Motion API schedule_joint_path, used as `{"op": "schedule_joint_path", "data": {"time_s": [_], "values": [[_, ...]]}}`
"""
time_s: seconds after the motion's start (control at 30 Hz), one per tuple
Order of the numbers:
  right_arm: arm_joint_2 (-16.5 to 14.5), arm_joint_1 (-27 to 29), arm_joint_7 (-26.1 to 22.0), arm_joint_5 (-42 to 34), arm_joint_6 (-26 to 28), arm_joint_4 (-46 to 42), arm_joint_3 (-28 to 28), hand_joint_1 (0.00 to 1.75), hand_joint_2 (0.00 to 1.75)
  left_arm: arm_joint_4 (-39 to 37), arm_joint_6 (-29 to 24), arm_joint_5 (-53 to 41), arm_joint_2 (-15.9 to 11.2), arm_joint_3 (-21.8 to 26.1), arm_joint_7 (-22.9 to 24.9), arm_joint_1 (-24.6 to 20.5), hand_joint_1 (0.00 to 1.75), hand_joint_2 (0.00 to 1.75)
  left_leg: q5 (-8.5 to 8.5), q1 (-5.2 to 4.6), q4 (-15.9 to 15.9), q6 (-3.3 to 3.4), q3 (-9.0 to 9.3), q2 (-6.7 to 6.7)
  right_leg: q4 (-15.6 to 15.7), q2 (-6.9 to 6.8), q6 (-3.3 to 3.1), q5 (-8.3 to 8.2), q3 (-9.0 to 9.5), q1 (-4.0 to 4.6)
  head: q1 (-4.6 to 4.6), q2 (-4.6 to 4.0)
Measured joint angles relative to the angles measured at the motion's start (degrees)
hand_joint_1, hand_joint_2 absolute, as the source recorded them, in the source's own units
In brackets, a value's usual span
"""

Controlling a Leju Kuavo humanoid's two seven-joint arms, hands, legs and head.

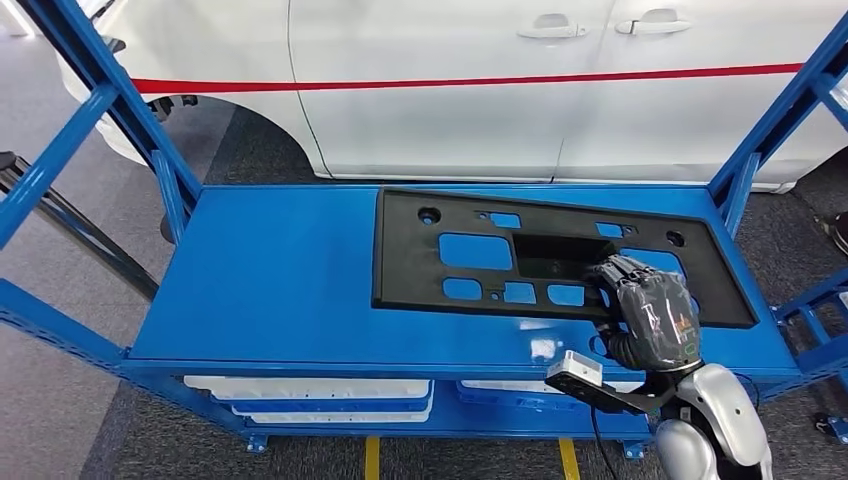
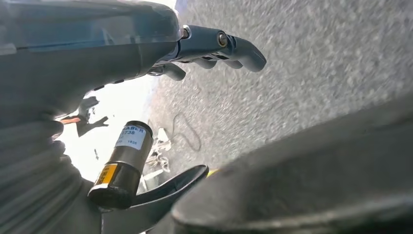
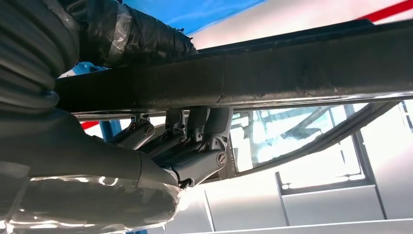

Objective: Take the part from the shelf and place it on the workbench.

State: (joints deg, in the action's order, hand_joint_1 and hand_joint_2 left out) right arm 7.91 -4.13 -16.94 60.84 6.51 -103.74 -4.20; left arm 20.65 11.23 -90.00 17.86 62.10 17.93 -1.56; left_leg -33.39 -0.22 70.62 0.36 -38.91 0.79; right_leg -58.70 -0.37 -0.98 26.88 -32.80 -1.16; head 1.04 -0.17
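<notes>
**Right robot hand grips the black panel above the blue shelf**

A flat black plastic panel with several rectangular cut-outs (image 1: 480, 245) is held up above the top board of the blue metal shelf (image 1: 270, 280), toward its right side. The right robot hand (image 1: 650, 312) is at the near edge of this panel. In the right wrist view the thick thumb (image 3: 131, 29) presses on one face of the panel (image 3: 302, 68) and the dark fingers (image 3: 195, 141) curl against the other face, so the edge is held between them. The left robot hand (image 2: 214, 46) hangs over grey floor (image 2: 311, 63); its fingers are a little bent and apart, holding nothing. Behind the shelf stands a white car with a red stripe (image 1: 520, 80).
</notes>
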Motion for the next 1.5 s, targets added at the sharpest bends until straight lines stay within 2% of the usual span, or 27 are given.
{"op": "schedule_joint_path", "data": {"time_s": [0.03,0.07,0.1,0.2,0.27,0.37,0.43,0.5,0.53,0.57,0.6,0.67,0.73,0.8,0.87,0.9,0.97,1.03,1.07,1.13,1.2,1.27,1.3,1.37,1.4,1.43,1.5], "values": [[0.17,0.38,0.00,-0.06,0.00,-0.26,-0.01,1.75,1.75,0.00,0.00,0.00,0.00,-0.05,-0.01,0.00,0.00,1.75,-1.40,0.17,3.03,-0.27,-0.71,-0.10,-0.07,-0.13,0.00,-0.31,-0.49,0.03,0.00,0.00],[0.34,0.71,0.00,-0.07,0.00,-0.46,-0.01,1.75,1.75,0.00,0.00,0.00,0.00,-0.13,-0.02,-0.01,0.00,1.75,-1.69,0.30,4.39,-0.45,-0.58,-0.19,-0.17,-0.22,0.06,-0.62,-0.96,0.05,-0.01,0.00],[0.46,0.98,0.00,-0.08,0.00,-0.65,-0.02,1.75,1.75,0.00,0.00,-0.01,0.00,-0.22,-0.03,-0.01,0.00,1.75,-0.87,0.38,3.51,-0.54,0.69,-0.27,-0.29,-0.27,0.16,-0.90,-1.40,0.04,0.00,0.00],[0.72,1.38,0.00,-0.08,0.01,-1.30,-0.02,1.75,1.75,0.00,-0.02,-0.04,0.00,-0.44,-0.01,-0.03,0.00,1.75,2.91,0.35,-7.87,-0.06,8.44,-0.36,-0.72,-0.29,0.75,-1.58,-2.33,0.06,0.00,0.00],[0.88,1.42,0.00,-0.12,0.00,-1.65,-0.03,1.75,1.75,0.00,-0.09,-0.07,0.00,-0.51,-0.02,-0.06,0.00,1.75,3.35,0.10,-12.32,0.45,10.85,-0.32,-0.77,-0.30,1.48,-2.21,-2.63,0.12,0.02,0.00],[1.04,1.41,0.01,-0.40,-0.32,-1.83,-0.21,1.75,1.75,0.00,-0.50,-0.03,0.01,-0.69,-0.07,-0.09,0.00,1.75,4.37,0.15,-13.14,1.36,10.29,-0.39,-0.71,-0.20,2.59,-2.73,-2.94,0.12,0.07,0.00],[0.81,1.01,0.32,0.01,-1.19,-1.80,-1.00,1.75,1.75,0.00,-0.90,0.38,-0.11,-0.75,-0.20,-0.27,0.00,1.75,5.65,0.43,-13.61,2.27,9.42,-0.62,-3.57,0.03,2.94,0.61,-4.12,0.06,0.13,0.00],[-0.16,-0.07,1.34,1.46,-2.10,-1.36,-2.89,1.75,1.75,-0.02,-1.04,0.96,-0.55,-0.69,-0.28,-0.46,0.00,1.75,6.77,0.37,-13.53,2.74,7.91,-0.89,-10.15,0.14,3.16,6.02,-6.17,-0.10,0.16,0.00],[-0.93,-0.85,2.06,2.29,-2.36,-0.87,-4.20,1.75,1.75,-0.05,-0.87,1.10,-0.92,-0.63,-0.18,-0.50,0.00,1.75,7.30,0.32,-13.42,2.74,7.09,-1.03,-13.39,0.14,3.30,7.61,-6.88,-0.13,0.15,0.00],[-1.80,-1.72,2.80,2.98,-2.48,-0.21,-5.76,1.75,1.75,-0.19,-0.57,1.10,-1.37,-0.54,0.02,-0.53,0.00,1.75,7.80,0.28,-13.25,2.66,6.26,-1.17,-15.43,0.13,3.39,7.92,-6.95,-0.15,0.14,0.00],[-2.65,-2.62,3.42,3.49,-2.53,0.48,-7.42,1.75,1.75,-0.38,-0.24,1.02,-1.82,-0.46,0.26,-0.57,0.00,1.75,8.25,0.28,-13.01,2.53,5.41,-1.26,-15.63,0.12,3.42,7.04,-6.09,-0.16,0.13,0.00],[-4.22,-4.22,4.29,4.10,-2.55,1.66,-10.70,1.75,1.75,-0.89,0.21,0.80,-2.65,-0.34,0.55,-0.67,0.00,1.75,8.96,0.32,-12.23,2.22,3.82,-1.30,-10.07,0.15,3.28,4.04,-1.54,-0.21,0.13,0.00],[-5.36,-5.43,4.76,4.28,-2.48,2.38,-13.15,1.75,1.75,-1.27,0.21,0.69,-3.26,-0.29,0.39,-0.74,0.00,1.75,9.59,0.22,-11.50,1.67,2.66,-1.08,-2.92,0.30,2.79,3.50,3.08,0.03,0.10,0.00],[-6.02,-6.33,5.15,4.17,-2.37,2.93,-14.83,1.75,1.75,-1.64,0.07,0.57,-3.80,-0.26,0.04,-0.75,0.00,1.75,10.43,0.19,-11.36,0.94,2.17,-0.82,-0.33,0.43,2.05,4.01,4.18,0.44,0.09,0.00],[-6.38,-7.11,5.48,3.97,-2.25,3.53,-16.08,1.75,1.75,-2.03,-0.06,0.43,-4.37,-0.24,-0.21,-0.69,0.00,1.75,10.89,0.28,-11.31,0.17,1.80,-0.63,-0.08,0.31,1.08,3.09,3.36,0.38,0.12,0.00],[-6.59,-7.52,5.60,3.90,-2.21,3.85,-16.65,1.75,1.75,-2.24,-0.11,0.36,-4.68,-0.24,-0.30,-0.68,0.00,1.75,9.97,0.36,-10.66,-0.16,1.34,-0.57,0.01,0.22,0.49,2.47,2.83,0.27,0.10,0.00],[-7.18,-8.29,5.75,3.84,-2.17,4.42,-17.78,1.75,1.75,-2.65,-0.08,0.24,-5.34,-0.24,-0.43,-0.70,0.00,1.75,5.24,0.58,-6.39,-0.63,-0.22,-0.49,0.22,0.04,-0.40,1.10,1.47,0.06,0.06,0.00],[-7.75,-8.95,5.93,3.89,-2.19,5.08,-18.83,1.75,1.75,-3.03,0.04,0.15,-5.92,-0.25,-0.59,-0.79,0.00,1.75,0.36,0.73,0.59,-1.06,-1.90,-0.51,0.10,-0.01,-0.63,-0.21,-0.23,0.13,0.02,0.00],[-7.97,-9.20,6.00,3.95,-2.20,5.44,-19.20,1.75,1.75,-3.19,0.12,0.13,-6.19,-0.26,-0.67,-0.85,0.00,1.75,-0.35,0.80,3.21,-1.23,-2.11,-0.52,-0.02,-0.09,-0.58,-0.85,-1.13,0.17,0.02,0.00],[-8.18,-9.57,6.17,4.04,-2.19,6.08,-19.75,1.75,1.75,-3.46,0.28,0.05,-6.62,-0.35,-0.75,-0.92,0.00,1.75,1.75,0.91,3.37,-1.37,0.02,-0.54,-0.37,-0.26,-0.35,-2.00,-2.94,0.20,0.01,0.00],[-8.21,-9.74,6.51,4.10,-2.10,6.40,-20.10,1.75,1.75,-3.67,0.40,0.01,-7.01,-0.78,-0.70,-0.95,0.00,1.75,4.01,0.90,-3.57,-1.18,5.69,-0.51,-0.81,-0.31,0.08,-2.95,-4.43,0.23,0.00,0.00],[-8.08,-9.54,6.82,4.12,-1.93,6.38,-20.18,1.75,1.75,-3.86,0.45,0.00,-7.25,-1.43,-0.52,-0.93,0.00,1.75,3.37,0.69,-10.97,-0.75,10.53,-0.38,-1.04,-0.34,0.73,-3.87,-5.18,0.33,0.04,0.00],[-7.91,-9.23,6.87,4.12,-1.78,6.30,-20.18,1.75,1.75,-3.98,0.52,0.00,-7.31,-1.73,-0.43,-0.90,0.00,1.75,2.77,0.53,-12.79,-0.50,11.45,-0.33,-0.93,-0.37,1.08,-4.39,-5.29,0.37,0.06,0.00],[-7.38,-8.27,6.85,4.12,-1.50,6.12,-20.17,1.75,1.75,-4.27,0.76,0.00,-7.34,-2.21,-0.37,-0.78,0.00,1.75,3.48,0.53,-13.45,0.20,11.01,-0.49,-0.61,-0.30,1.79,-5.16,-5.36,0.34,0.08,0.00],[-7.07,-7.79,6.82,4.12,-1.40,6.03,-20.17,1.75,1.75,-4.39,0.89,-0.01,-7.35,-2.43,-0.37,-0.78,0.00,1.75,4.09,0.65,-13.59,0.70,10.60,-0.65,-0.95,-0.16,2.08,-4.51,-5.71,0.34,0.10,0.00],[-6.76,-7.40,6.82,4.13,-1.38,5.97,-20.16,1.75,1.75,-4.47,0.99,-0.01,-7.37,-2.62,-0.37,-0.78,0.00,1.75,4.81,0.77,-13.75,1.25,10.02,-0.86,-2.25,-0.02,2.30,-2.73,-6.32,0.31,0.13,0.00],[-6.24,-6.93,6.84,4.15,-1.35,5.92,-20.15,1.75,1.75,-4.56,1.12,-0.01,-7.39,-2.81,-0.39,-0.76,0.00,1.75,6.14,0.77,-13.74,2.07,8.55,-1.19,-8.01,0.16,2.55,2.99,-8.13,0.27,0.16,0.00]]}}
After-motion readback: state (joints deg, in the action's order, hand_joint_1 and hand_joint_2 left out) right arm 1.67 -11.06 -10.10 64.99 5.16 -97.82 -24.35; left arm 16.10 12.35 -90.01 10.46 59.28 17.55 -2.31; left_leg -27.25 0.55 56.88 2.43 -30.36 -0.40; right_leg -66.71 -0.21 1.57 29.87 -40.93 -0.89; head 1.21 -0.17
